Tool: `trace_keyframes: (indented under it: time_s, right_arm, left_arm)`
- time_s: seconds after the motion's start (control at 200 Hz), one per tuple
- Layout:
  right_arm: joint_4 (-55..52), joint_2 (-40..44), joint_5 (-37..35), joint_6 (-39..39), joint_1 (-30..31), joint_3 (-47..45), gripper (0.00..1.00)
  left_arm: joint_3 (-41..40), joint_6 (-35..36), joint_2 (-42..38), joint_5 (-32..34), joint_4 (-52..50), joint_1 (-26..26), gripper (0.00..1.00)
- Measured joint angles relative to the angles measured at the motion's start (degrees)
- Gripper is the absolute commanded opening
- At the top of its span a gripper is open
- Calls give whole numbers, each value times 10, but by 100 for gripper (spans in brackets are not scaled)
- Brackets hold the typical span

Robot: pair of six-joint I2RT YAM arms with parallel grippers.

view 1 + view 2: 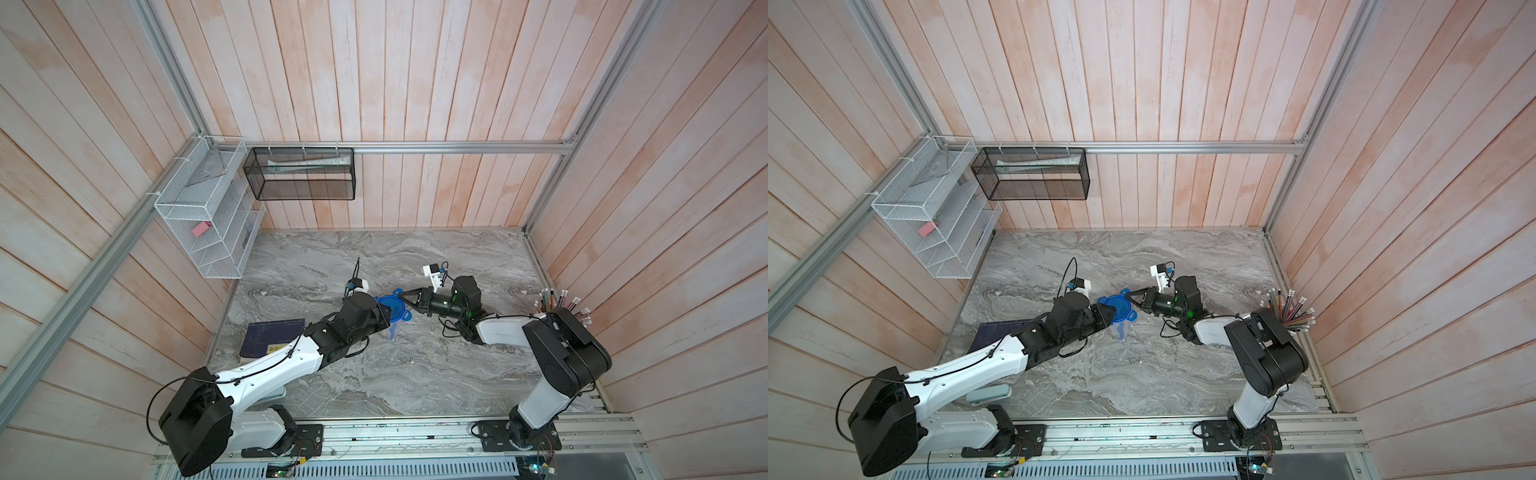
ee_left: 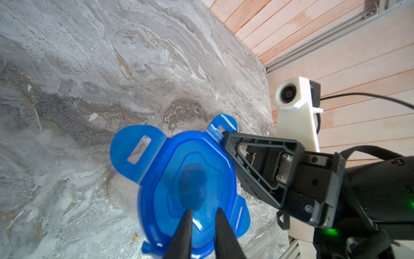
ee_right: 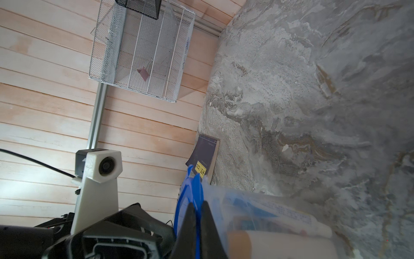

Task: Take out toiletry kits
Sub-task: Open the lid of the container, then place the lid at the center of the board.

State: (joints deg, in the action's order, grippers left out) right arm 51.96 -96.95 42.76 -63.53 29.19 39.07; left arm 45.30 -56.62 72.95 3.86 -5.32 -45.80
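Kits [image 3: 275, 224] inside capped container [image 1: 394, 330]

Saw book [image 1: 272, 338] flat at table's [image 1: 415, 257] left edge. Found left gripper [image 2: 204, 209] next, poised over lid [image 2: 179, 170], jaws narrowly parted, tips at the blue top, nothing visibly gripped between. Noted lid atop upright clear container near table's middle. Made out through its wall, in right wrist view, white bottle [image 3: 286, 246] with orange end and something blue, packed inside. Found right gripper [image 1: 403, 294] closed tight on a lid tab at its far side, blue edge nipped between the fingers. Spotted pencils [image 1: 561, 305] bunched upright at far right.
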Motion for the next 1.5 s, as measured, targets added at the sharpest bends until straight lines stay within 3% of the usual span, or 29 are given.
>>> trace_keyframes:
  time_s: [0.06,0.2,0.34,0.64,0.8,1.095,1.195,1.345,1.5]
  right_arm:
    - [-2,0,0,4,0,0,0]
    - [-7,11,2,9,0,0,0]
    - [-8,27,3,12,4,0,0]
    - [-68,61,2,50,38,32,0]
    - [-120,82,-3,88,67,67,0]
    - [-239,142,-25,153,55,85,0]
    - [-362,208,-91,230,40,130,0]
    - [-506,283,-291,363,29,213,0]
    - [-617,260,-518,453,29,247,0]
  left_arm:
    - [0,0,-2,0,-3,0,24]
    - [0,3,-25,6,-29,0,42]
    - [1,4,-72,33,-81,2,52]
    - [3,7,-175,109,-156,11,56]
    - [3,9,-191,132,-181,13,57]
    - [3,10,-192,143,-193,17,61]
    - [3,14,-192,144,-193,23,65]
    - [3,22,-186,144,-193,32,78]
    - [2,30,-181,135,-186,39,92]
